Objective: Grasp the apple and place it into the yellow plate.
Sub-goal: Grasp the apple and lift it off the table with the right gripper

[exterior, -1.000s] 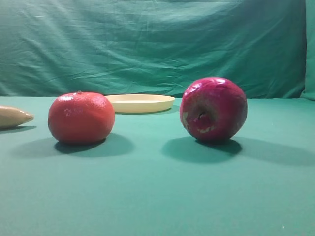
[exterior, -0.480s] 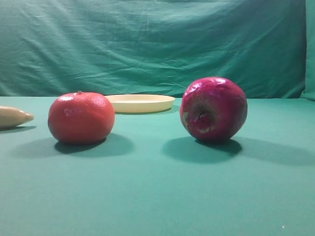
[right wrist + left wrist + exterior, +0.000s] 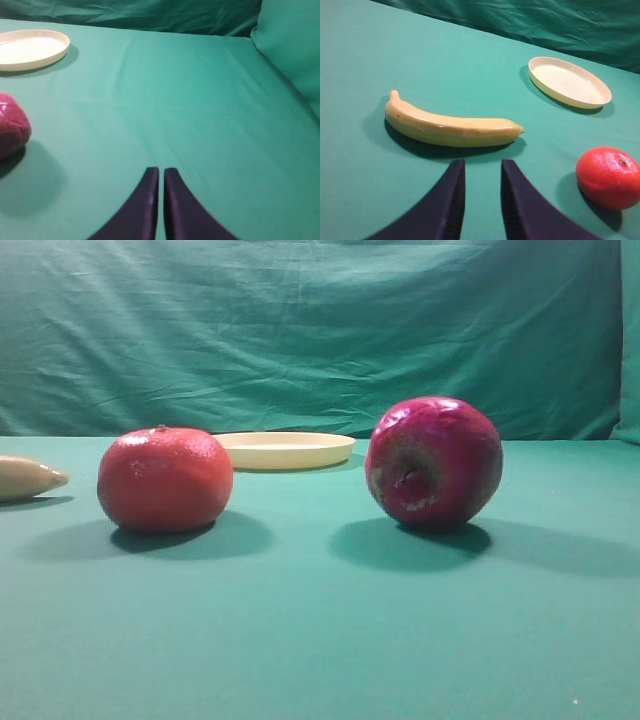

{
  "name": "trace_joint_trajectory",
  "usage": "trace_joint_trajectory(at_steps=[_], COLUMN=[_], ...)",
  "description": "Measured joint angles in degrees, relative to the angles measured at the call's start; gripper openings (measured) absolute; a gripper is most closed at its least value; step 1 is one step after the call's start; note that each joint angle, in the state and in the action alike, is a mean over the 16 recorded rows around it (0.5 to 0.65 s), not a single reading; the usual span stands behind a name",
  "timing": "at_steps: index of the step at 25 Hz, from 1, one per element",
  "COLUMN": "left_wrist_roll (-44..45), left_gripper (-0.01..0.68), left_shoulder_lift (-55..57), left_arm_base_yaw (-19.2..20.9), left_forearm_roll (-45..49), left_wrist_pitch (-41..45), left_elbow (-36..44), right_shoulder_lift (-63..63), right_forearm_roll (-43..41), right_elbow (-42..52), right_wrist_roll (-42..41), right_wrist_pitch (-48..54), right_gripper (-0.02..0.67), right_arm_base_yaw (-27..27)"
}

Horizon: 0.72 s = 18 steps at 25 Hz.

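Note:
The deep red-magenta apple (image 3: 434, 462) rests on the green cloth right of centre, stem hollow facing the camera. It also shows at the left edge of the right wrist view (image 3: 12, 131). The pale yellow plate (image 3: 285, 448) lies behind it, empty; it also shows in the left wrist view (image 3: 569, 82) and the right wrist view (image 3: 32, 47). My right gripper (image 3: 161, 171) is shut and empty, low over the cloth, right of the apple and apart from it. My left gripper (image 3: 481, 165) is open by a narrow gap, empty, just in front of a banana. Neither gripper shows in the exterior view.
An orange-red tangerine (image 3: 165, 480) sits left of the apple, also in the left wrist view (image 3: 608, 177). A banana (image 3: 450, 130) lies at the far left; only its beige tip (image 3: 30, 477) shows in the exterior view. A green cloth backdrop (image 3: 320, 330) hangs behind.

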Motion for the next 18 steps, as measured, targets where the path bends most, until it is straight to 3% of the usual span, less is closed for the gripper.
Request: trace_joint_trajectory(at_steps=[7,18], left_wrist_roll=[0.00,0.00], left_gripper=[0.157,0.157], left_shoulder_lift=[0.00,0.00], left_arm_base_yaw=[0.00,0.00], left_forearm_roll=[0.00,0.00], left_wrist_pitch=[0.00,0.00], left_elbow=[0.00,0.00], right_shoulder_lift=[3.16,24.11], right_forearm_roll=[3.10,4.68], right_elbow=[-4.22,-22.23], right_wrist_roll=[-1.24,-10.21], right_wrist_pitch=[-0.41,17.04], right_gripper=[0.000,0.000], right_arm_base_yaw=[0.00,0.51])
